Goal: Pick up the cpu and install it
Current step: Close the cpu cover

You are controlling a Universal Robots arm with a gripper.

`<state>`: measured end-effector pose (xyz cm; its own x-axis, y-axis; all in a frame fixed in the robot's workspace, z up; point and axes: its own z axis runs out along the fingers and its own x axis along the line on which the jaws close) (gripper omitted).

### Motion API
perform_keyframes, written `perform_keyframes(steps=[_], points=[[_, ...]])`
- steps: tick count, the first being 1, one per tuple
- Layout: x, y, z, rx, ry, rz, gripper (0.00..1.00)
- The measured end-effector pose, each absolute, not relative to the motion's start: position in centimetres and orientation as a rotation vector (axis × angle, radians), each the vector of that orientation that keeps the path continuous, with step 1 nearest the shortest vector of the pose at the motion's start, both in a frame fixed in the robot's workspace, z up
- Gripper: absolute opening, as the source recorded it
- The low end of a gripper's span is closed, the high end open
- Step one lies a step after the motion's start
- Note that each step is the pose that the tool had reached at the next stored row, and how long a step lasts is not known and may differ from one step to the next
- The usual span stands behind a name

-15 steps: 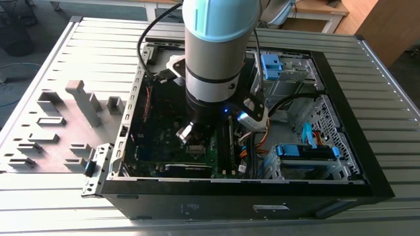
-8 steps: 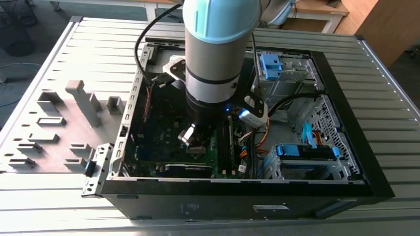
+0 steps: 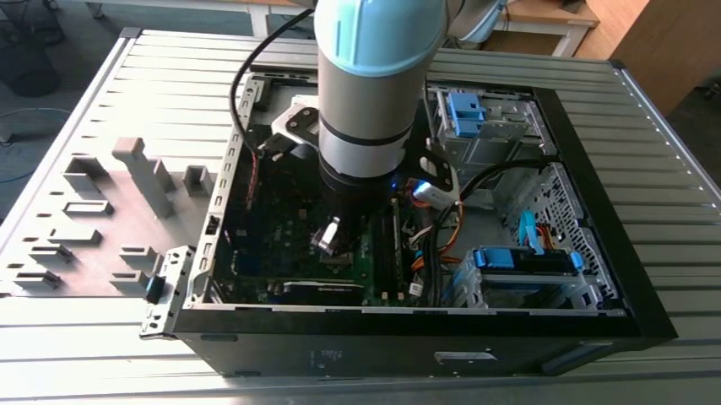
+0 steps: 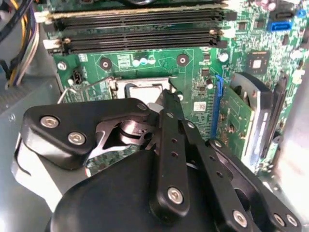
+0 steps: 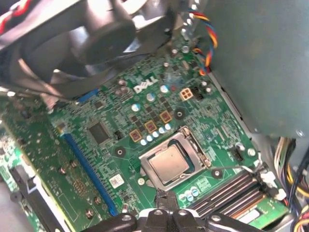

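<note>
The matte black, bolted linkage gripper (image 4: 165, 96) looms closest in the second wrist view and hides much of the socket behind it. Its jaws meet at a narrow tip, pinching nothing. The small flat square silver-grey cpu (image 5: 169, 163) lies inside the hinged metal socket frame (image 5: 200, 151) on the green circuit board (image 5: 120, 121), near that tip.

Ribbed metal table (image 3: 667, 211), open PC case (image 3: 394, 342), grey fixture board (image 3: 107, 257)
</note>
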<state>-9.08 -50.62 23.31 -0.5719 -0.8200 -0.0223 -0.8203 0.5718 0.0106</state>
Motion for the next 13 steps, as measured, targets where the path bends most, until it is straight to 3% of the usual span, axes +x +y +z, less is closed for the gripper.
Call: perform_keyframes(steps=[13], points=[[-9.08, -50.62, 23.24, -1.744, 2.594, 0.038, 0.11]])
